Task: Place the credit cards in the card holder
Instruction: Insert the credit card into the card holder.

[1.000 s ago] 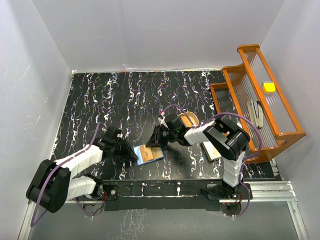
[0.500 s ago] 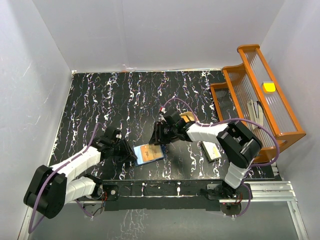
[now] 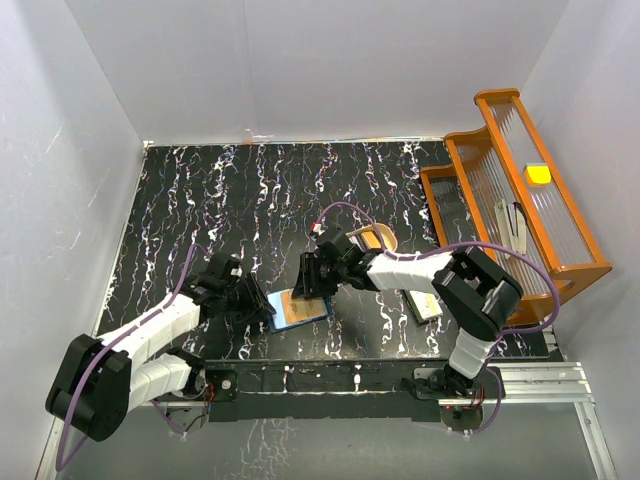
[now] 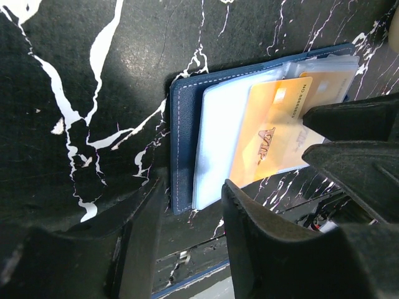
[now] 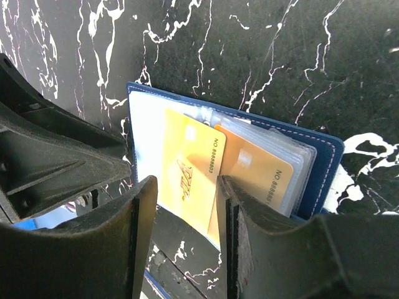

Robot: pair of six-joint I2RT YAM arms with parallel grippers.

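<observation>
Near the near edge of the worktop (image 3: 200, 200), left of its middle, the card holder (image 3: 300, 312) lies open. The right claw (image 5: 182, 208) is open over an orange card (image 5: 199, 146) at the clear sleeves (image 5: 296, 156). The left claw (image 4: 194, 205) stands spread astride the holder's corner (pressing or not, I cannot tell). Keep the card flat, square to the slot, and push slowly. It and a second orange card (image 5: 255, 171) show rows of eights; the logo (image 5: 185, 175) is illegible.

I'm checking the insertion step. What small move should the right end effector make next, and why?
Probably slide the orange card a little deeper into the card holder. The right end effector is open over the card, which has its far end among the clear sleeves and its near end sticking out past the holder's edge, while the left end effector sits at the holder's edge.
</observation>
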